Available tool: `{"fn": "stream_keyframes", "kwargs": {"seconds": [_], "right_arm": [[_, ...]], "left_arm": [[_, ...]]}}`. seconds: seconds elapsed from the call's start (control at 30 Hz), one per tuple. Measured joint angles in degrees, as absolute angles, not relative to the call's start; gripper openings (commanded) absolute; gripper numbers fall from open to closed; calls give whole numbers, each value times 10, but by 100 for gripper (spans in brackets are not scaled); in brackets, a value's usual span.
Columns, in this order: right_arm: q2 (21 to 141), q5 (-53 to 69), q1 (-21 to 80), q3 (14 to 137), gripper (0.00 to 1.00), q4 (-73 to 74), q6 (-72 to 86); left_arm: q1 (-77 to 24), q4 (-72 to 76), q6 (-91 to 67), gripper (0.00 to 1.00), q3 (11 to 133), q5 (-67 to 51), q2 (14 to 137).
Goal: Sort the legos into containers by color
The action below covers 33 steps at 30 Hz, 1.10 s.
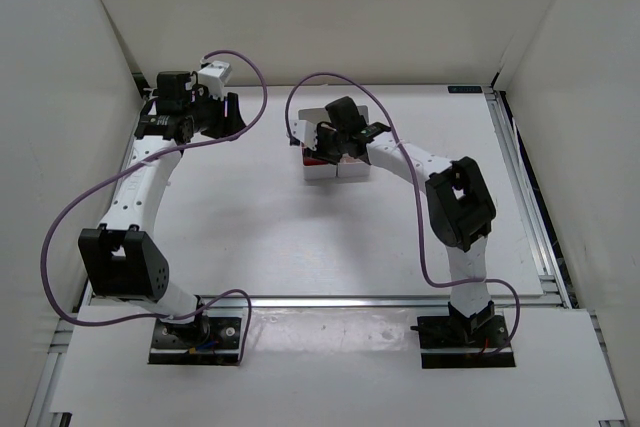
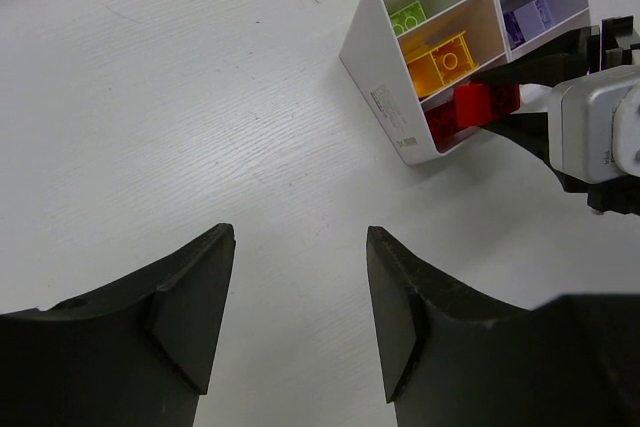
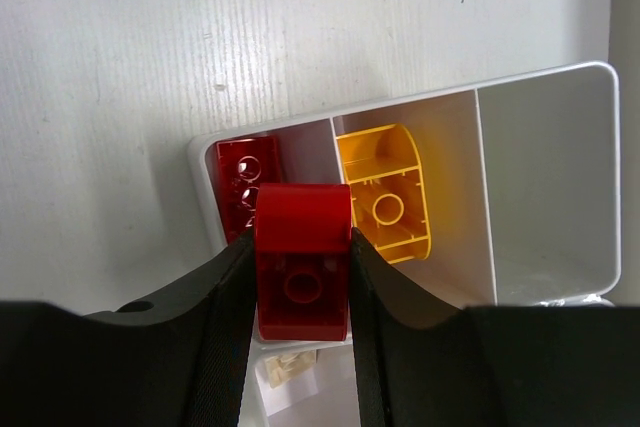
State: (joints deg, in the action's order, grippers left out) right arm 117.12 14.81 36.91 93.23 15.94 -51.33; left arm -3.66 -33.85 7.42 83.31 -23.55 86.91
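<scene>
Right wrist: right jaws clamped a red lego (image 3: 302, 247) over containers (image 3: 545, 147) | left wrist alone showed purple lego (image 2: 530, 19); left jaws apart, empty above desk (image 2: 200, 97)

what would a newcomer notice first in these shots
The red brick clamped in the right gripper stands out first, poised at the corner bin of the white container block, where another red brick already lies. Next door an orange brick glows in its own bin, while the left gripper hangs open and empty over the table.
</scene>
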Motion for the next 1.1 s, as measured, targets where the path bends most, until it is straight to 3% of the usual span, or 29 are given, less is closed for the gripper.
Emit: {"fn": "stream_keyframes", "kwargs": {"seconds": [0.07, 0.1, 0.17, 0.7, 0.93, 1.1], "right_arm": [[1172, 141, 370, 932, 27, 155, -513], [1172, 136, 371, 932, 39, 151, -513], [1173, 127, 373, 932, 45, 142, -512], [1170, 122, 377, 927, 60, 133, -498], [1087, 121, 380, 888, 66, 137, -436], [971, 118, 358, 872, 73, 147, -337]], "left_arm": [[-37, -338, 74, 66, 833, -236, 869], [-37, -338, 74, 66, 833, -236, 869], [-37, -338, 74, 66, 833, -236, 870], [-37, -334, 70, 66, 842, -246, 888], [-37, -333, 57, 67, 841, -253, 888], [-37, -326, 34, 96, 819, -266, 883]]}}
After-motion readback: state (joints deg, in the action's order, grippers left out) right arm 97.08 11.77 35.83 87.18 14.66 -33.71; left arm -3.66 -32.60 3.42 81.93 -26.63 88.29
